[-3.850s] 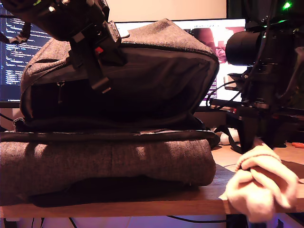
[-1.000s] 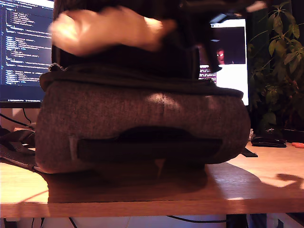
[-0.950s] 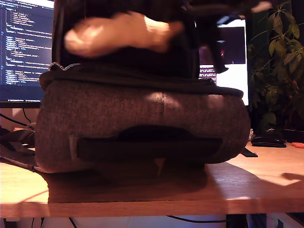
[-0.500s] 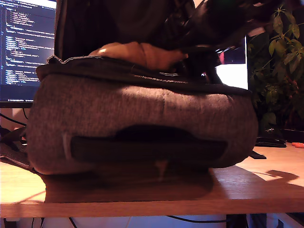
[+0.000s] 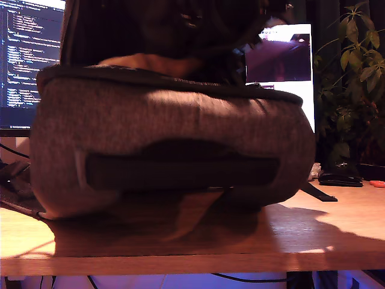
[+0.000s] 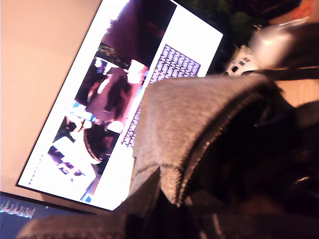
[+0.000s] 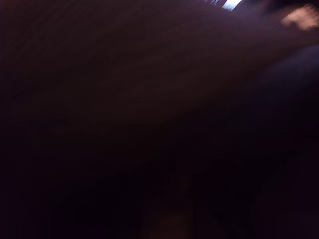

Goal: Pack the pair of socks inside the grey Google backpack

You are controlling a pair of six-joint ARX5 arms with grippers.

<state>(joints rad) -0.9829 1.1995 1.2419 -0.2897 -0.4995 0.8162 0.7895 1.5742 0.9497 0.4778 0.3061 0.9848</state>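
Observation:
The grey Google backpack [image 5: 180, 126] lies on the wooden table [image 5: 337, 241] and fills the middle of the exterior view. The pair of socks [image 5: 147, 62] shows only as a cream lump just above the bag's rim, sunk in the opening. A dark arm [image 5: 204, 24] reaches down into the opening behind the socks. My second gripper's view is almost black, so its jaws are hidden. In the first wrist view the bag's grey flap [image 6: 189, 119], with its zipper edge, stands raised and runs down into my first gripper.
A monitor with code [image 5: 30, 60] stands at the exterior view's left, and a second bright screen [image 5: 280, 60] behind the bag. A plant [image 5: 352, 84] and a black mouse [image 5: 340, 179] are at that view's right.
The socks have dropped from the air above the bag down into its opening and now barely show. The arm followed them in. The bag bulged and shifted slightly toward the exterior view's left.

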